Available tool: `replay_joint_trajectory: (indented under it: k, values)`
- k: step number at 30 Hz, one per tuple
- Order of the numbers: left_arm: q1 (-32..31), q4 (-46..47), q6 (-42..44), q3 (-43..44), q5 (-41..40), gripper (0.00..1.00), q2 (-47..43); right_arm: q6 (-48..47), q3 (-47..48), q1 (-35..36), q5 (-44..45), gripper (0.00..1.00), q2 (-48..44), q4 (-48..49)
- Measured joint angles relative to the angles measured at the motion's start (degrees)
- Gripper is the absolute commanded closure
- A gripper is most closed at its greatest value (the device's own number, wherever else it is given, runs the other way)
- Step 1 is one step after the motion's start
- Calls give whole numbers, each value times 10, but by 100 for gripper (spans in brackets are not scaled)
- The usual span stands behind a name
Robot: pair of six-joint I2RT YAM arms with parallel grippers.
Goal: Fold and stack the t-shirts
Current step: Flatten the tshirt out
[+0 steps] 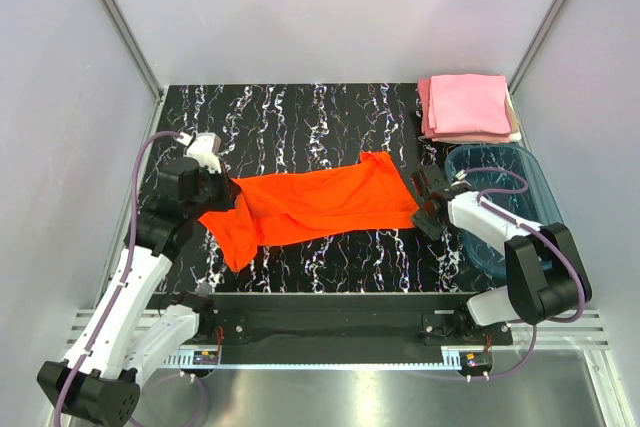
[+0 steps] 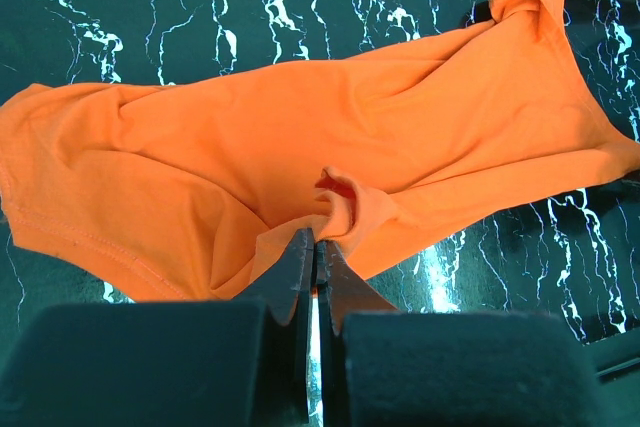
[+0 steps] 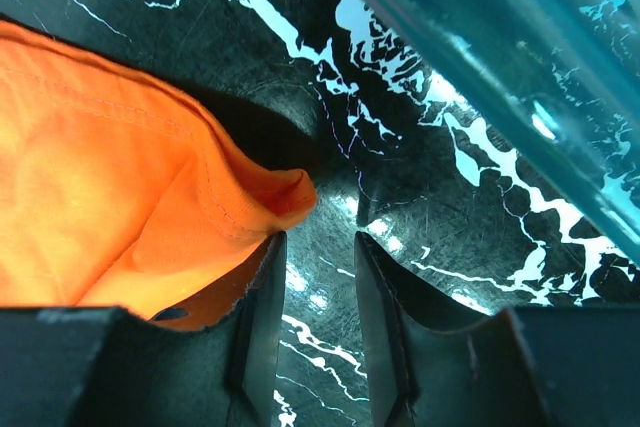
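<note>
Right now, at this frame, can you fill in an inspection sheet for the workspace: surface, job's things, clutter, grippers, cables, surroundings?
Surface: black white-veined table.
Job's things: orange-red t-shirt lies crumpled and unfolded across the middle; pink folded shirts are stacked at the far right corner.
Clutter: teal tub on the right, beside the shirt's end.
Grippers: left gripper has its jaws shut on a pinch of the orange-red t-shirt; right gripper has its jaws open beside the shirt's corner, holding nothing.
Cables: purple cables loop along both arms, off the cloth.
Surroundings: pale walls on three sides; nothing else seen.
</note>
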Motion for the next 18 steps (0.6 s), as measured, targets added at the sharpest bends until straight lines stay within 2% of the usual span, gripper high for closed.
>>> replay_joint_trajectory:
  k: [18]
  values:
    - [0,0,0,0,2,100,0,7,1,0,0,59,-22,2]
